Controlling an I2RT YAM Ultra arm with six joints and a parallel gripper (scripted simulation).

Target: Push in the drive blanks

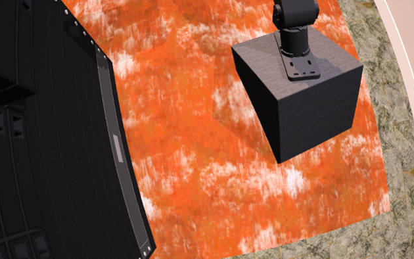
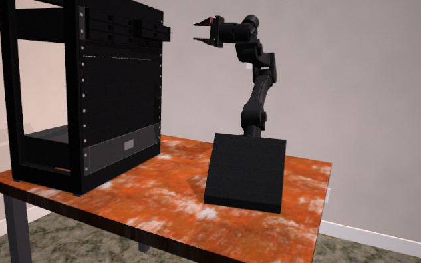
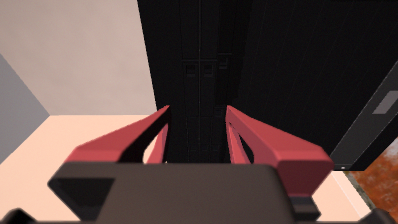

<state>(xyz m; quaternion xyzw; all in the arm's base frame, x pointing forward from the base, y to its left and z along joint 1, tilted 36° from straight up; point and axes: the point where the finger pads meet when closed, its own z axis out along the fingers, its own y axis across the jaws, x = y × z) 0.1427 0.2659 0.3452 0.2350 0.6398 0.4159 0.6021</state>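
The black rack [image 2: 120, 83] stands on the left part of the table, its front facing the arm. The three rows of drive blanks [image 2: 127, 28] run across its top. One blank near the middle [image 2: 137, 28] and the ones at the right end [image 2: 164, 33] stick out of the front. My gripper [image 2: 200, 31] hangs in the air level with these rows, to the right of the rack and apart from it. In the wrist view its red fingers are partly apart with nothing between them, pointing at the dark blanks [image 3: 202, 70].
The arm stands on a dark block [image 2: 245, 171] on the orange table, also in the overhead view [image 1: 299, 98]. A grey panel [image 2: 123, 147] runs along the rack's bottom front. The table's edges lie near the rack's left foot.
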